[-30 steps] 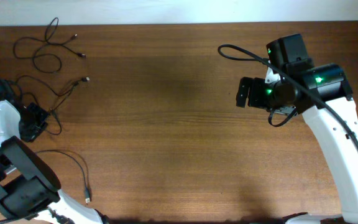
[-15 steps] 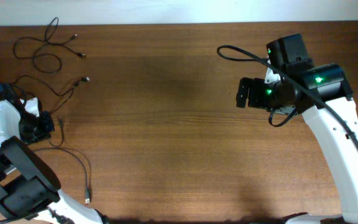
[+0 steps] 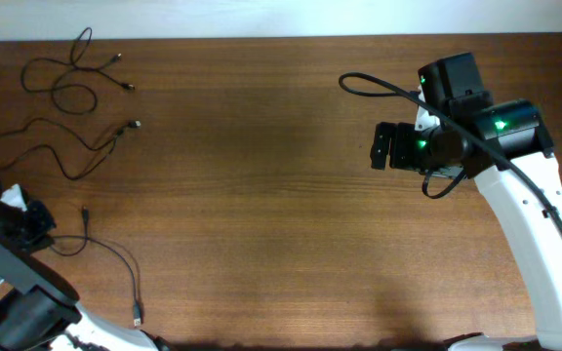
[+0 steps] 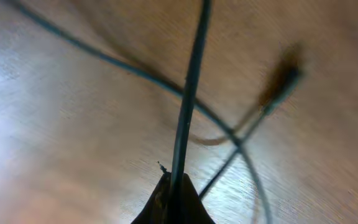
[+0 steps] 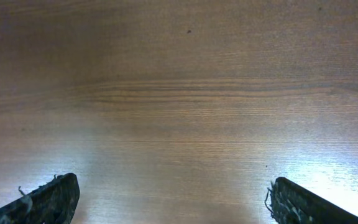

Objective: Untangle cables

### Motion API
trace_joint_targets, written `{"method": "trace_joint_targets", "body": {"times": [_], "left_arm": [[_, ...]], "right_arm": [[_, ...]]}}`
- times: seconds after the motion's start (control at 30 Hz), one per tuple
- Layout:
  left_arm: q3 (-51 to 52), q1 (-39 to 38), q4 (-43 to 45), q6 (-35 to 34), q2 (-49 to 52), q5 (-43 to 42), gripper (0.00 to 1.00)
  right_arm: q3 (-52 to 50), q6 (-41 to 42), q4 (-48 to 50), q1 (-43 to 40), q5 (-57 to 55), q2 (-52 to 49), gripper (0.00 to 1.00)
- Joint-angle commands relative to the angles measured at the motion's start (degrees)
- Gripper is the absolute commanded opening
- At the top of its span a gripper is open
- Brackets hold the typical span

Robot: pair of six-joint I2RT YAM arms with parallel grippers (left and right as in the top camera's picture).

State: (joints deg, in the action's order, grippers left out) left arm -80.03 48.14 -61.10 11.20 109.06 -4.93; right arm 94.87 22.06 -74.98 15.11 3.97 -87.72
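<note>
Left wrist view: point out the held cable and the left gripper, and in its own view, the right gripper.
held cable (image 4: 188, 106), left wrist view, mid-strand above the fingertips.
left gripper (image 4: 174, 202), left wrist view, shut fingertips.
right gripper (image 5: 176, 199), right wrist view, gap between open fingers.

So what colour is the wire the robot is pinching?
Black. The cable shows best in the left wrist view, pinched between the fingers.

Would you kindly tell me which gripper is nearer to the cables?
Left. The left gripper is shut on one of the cables near the table edge; the right gripper hangs open far across, over bare wood.
</note>
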Motion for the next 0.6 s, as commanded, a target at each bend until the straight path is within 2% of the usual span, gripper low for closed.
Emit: {"method": "trace_joint_targets", "body": {"times": [0.0, 0.07, 0.37, 0.43, 0.47, 0.5, 0.53, 0.57], "left_arm": [[0.44, 2.23, 0.17, 9.51, -1.51, -24.00, 0.00], [0.44, 3.19, -0.13, 9.49, -1.51, -25.92, 0.00], [0.46, 3.85, -2.89, 9.44, -1.51, -19.30, 0.00], [0.46, 3.85, -2.78, 6.58, -1.51, -11.19, 0.00], [0.46, 3.85, -2.45, 2.51, -1.51, -4.81, 0.02], [0.46, 3.85, -2.14, -0.52, -1.51, -0.46, 0.15], [0.46, 3.85, -1.88, -3.17, -1.51, 3.54, 0.20], [0.46, 3.85, -1.62, -4.22, -1.51, 5.25, 0.22]], "right_arm": [[0.55, -0.70, 0.17, 0.20, 0.09, -0.20, 0.99], [0.55, -0.70, 0.15, 0.20, 0.09, -0.20, 0.99], [0.55, -0.81, 0.22, 0.20, 0.09, -0.20, 0.99], [0.55, -0.79, 0.20, 0.20, 0.09, -0.20, 0.99], [0.55, -0.79, 0.20, 0.20, 0.09, -0.20, 0.99], [0.55, -0.79, 0.20, 0.20, 0.11, -0.20, 0.99], [0.55, -0.79, 0.22, 0.20, 0.11, -0.20, 0.99], [0.55, -0.79, 0.20, 0.20, 0.11, -0.20, 0.99]]}}
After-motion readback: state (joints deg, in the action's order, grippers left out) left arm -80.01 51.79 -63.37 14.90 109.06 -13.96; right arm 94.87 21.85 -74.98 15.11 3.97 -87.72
